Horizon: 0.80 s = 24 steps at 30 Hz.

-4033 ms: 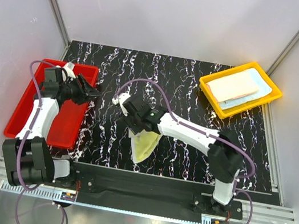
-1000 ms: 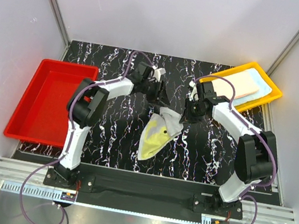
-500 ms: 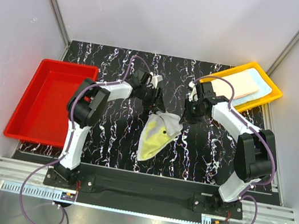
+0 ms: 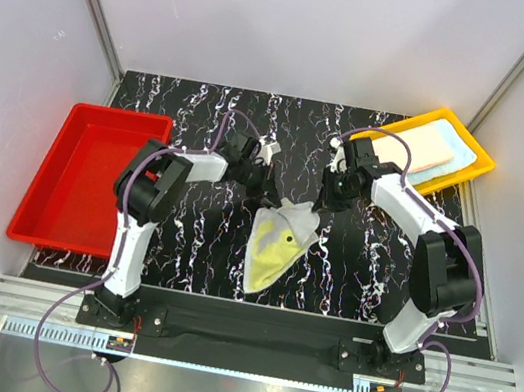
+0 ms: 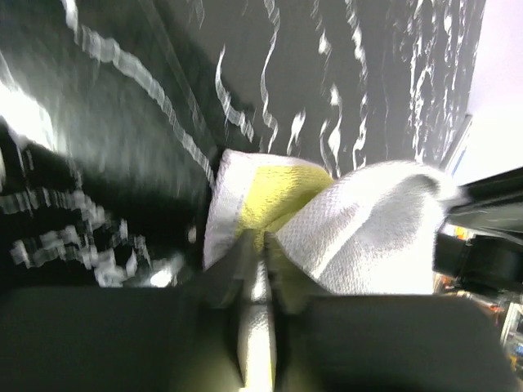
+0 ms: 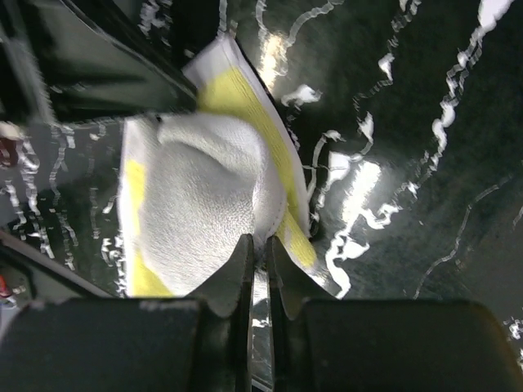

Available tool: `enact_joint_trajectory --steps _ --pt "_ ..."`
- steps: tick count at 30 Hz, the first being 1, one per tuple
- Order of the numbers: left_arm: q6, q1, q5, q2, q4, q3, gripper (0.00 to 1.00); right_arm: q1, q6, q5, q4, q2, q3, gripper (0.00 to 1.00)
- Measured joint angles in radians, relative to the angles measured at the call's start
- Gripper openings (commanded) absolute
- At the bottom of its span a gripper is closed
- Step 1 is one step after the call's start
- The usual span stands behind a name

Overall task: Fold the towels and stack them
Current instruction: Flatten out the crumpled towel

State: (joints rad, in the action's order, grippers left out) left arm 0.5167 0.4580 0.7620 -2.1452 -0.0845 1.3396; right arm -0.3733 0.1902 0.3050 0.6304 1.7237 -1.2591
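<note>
Towels first: one pale yellow-green towel (image 4: pixel 280 240) hangs bunched in the middle of the frame, over the black marbled table (image 4: pixel 183 243), pinched at its top edge from both sides. The left gripper (image 4: pixel 265 192) has its fingers clamped on the upper left corner, and its wrist view shows them closed tight with cloth (image 5: pixel 368 237) spilling out past the tips. The right gripper (image 4: pixel 319 204) is likewise closed on the upper right corner, white terry (image 6: pixel 204 204) folded over just above its fingertips.

A few seconds back only the right arm carried this towel while the left hovered over the red tray (image 4: pixel 41 180) at the left edge. Now both share it, and in the last second the left has sunk a little toward the lower frame, the towel's tip trailing down with it. I'd say it is being brought down to be spread flat, so the fold itself is not yet begun.

Other towels (image 4: pixel 417 150) lie stacked in the yellow tray (image 4: pixel 471 134), upper right
</note>
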Motion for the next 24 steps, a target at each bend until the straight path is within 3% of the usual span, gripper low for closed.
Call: enact_joint_trajectory --steps 3,7,12,18,24 --pt "0.014 -0.004 -0.002 0.051 -0.002 -0.068 0.00 -0.017 0.000 0.027 0.004 0.021 -0.058 0.00" --pt "0.015 -0.022 -0.053 0.232 -0.070 -0.167 0.00 -0.110 -0.007 0.025 0.023 0.051 -0.155 0.00" --pt "-0.004 -0.060 -0.265 0.588 -0.285 -0.186 0.00 -0.249 0.002 0.021 0.070 0.040 -0.249 0.00" --pt "-0.008 -0.052 -0.428 0.961 -0.470 -0.200 0.00 -0.278 0.028 0.099 0.122 -0.127 -0.180 0.00" --pt "0.003 -0.051 -0.444 1.089 -0.497 -0.257 0.30 -0.279 0.051 0.014 0.172 -0.363 -0.117 0.00"
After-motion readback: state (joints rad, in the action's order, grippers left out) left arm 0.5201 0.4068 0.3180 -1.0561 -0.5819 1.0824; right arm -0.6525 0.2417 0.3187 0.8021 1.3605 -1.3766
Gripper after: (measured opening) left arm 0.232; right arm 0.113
